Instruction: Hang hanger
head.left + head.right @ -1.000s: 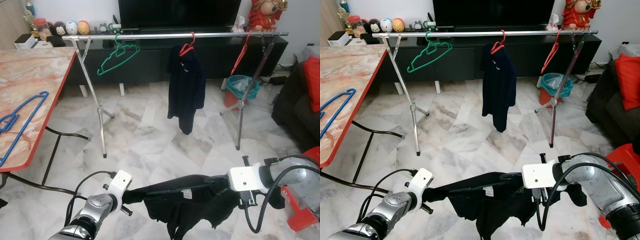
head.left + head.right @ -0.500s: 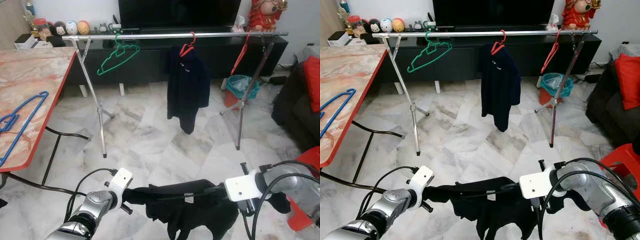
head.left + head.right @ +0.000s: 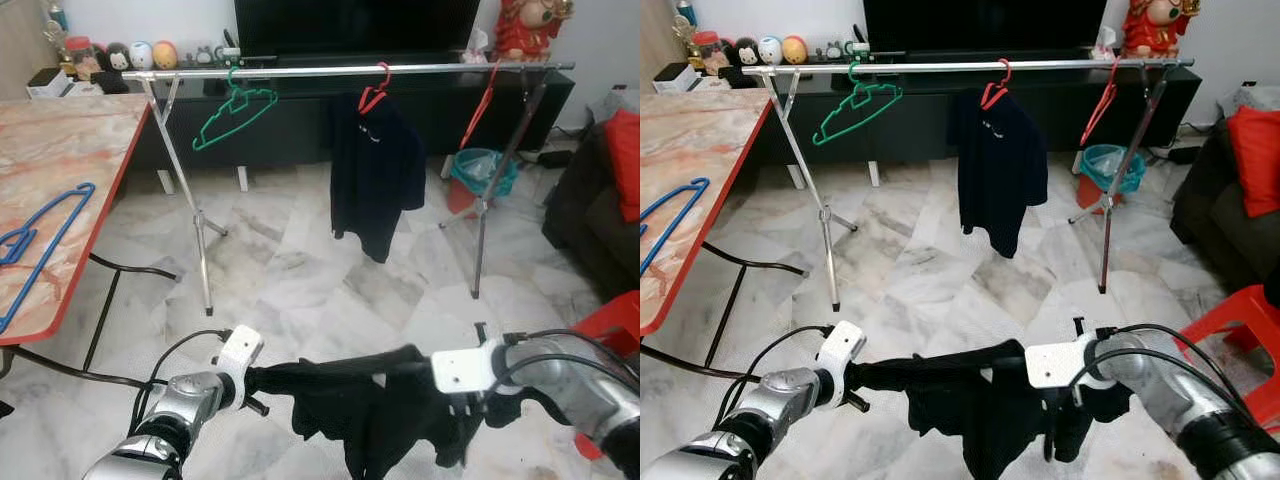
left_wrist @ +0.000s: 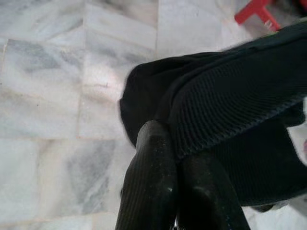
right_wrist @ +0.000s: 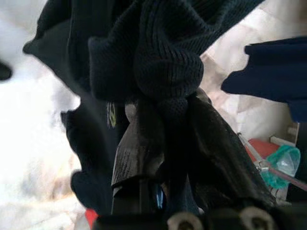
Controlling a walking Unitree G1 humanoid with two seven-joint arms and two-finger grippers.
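Black garment (image 3: 370,415): knitted, stretched low over the marble floor (image 3: 300,290) between the 2 grippers, its bulk sagging in folds below the line of tension.

Left gripper (image 4: 175,158): both fingers pressed together, clamped on one edge of the garment; in the head views it sits at the garment's left end (image 3: 262,378).

Right gripper (image 5: 165,117): fingers closed around a bunched roll of the same knit; in the head views it holds the garment's right end (image 3: 1025,365), where cloth covers the fingertips.

Clothes rail (image 3: 330,70): 1 silver bar on crossed legs, standing well beyond the grippers, in front of a dark TV cabinet (image 3: 300,115).

On the rail, 3 hangers:
- 1 green hanger (image 3: 235,112), bare, tilted, toward the left end.
- 1 red hanger (image 3: 377,92) near the middle, carrying a dark shirt (image 3: 375,175).
- 1 red hanger (image 3: 484,105), bare, beside the right-hand legs.

Table (image 3: 70,160): marbled top with a red edge, on the robot's left; 1 blue hanger (image 3: 40,235) lies flat on it.

Teal bin (image 3: 482,172): behind the rail's right legs.
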